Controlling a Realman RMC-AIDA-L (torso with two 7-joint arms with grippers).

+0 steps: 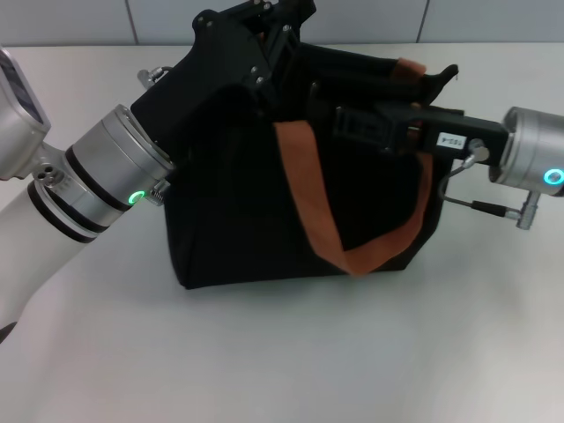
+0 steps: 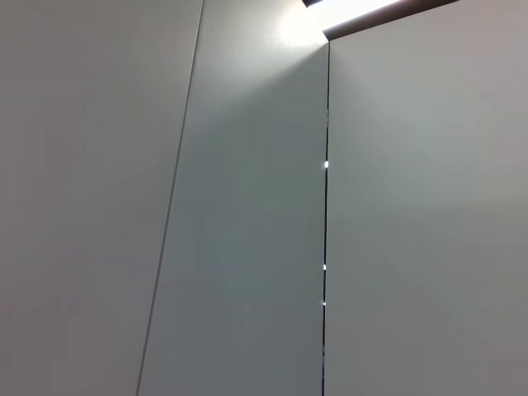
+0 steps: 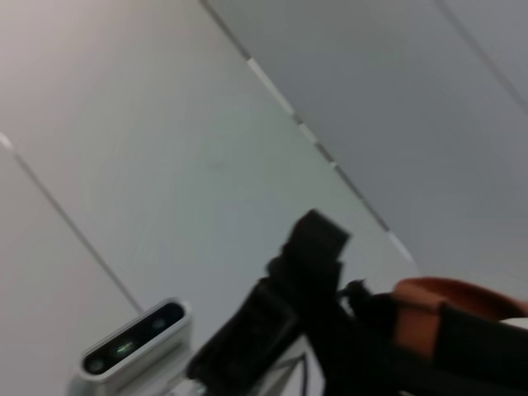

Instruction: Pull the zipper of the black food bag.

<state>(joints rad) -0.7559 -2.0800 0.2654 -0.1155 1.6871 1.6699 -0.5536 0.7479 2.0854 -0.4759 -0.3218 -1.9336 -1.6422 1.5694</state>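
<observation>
1. Sitting mid-table (image 1: 282, 352), the black food bag (image 1: 238, 220) stands upright on the white top w/ its front face toward the head cam.
2. One orange-brown strap handle (image 1: 308, 189) droops down the front in a loop; a 2nd strap (image 1: 407, 69) shows at the bag's top right corner, also seen in the right wrist view (image 3: 445, 309).
3. Left gripper (image 1: 256, 35) is at the bag's top left edge, arm coming in from the left w/ a green ring light on. Black gripper body blends w/ black fabric, so can't tell how wide the fingers are or if they hold anything.
4. Right gripper (image 1: 352, 119) reaches in horizontally from the right, along the bag's top opening near the front edge. Fingers lost against the black fabric; grip state can't be told.
5. Zipper: not made out in any view; track and pull tab are hidden by the grippers or lost in the black.
6. Left wrist view shows only pale wall panels (image 2: 247, 247) w/ thin dark seams and a bright light at the top.
7. Right wrist view shows wall panels, the left gripper's black parts (image 3: 280, 330) and a silver-grey camera module (image 3: 136, 351) beside them.
</observation>
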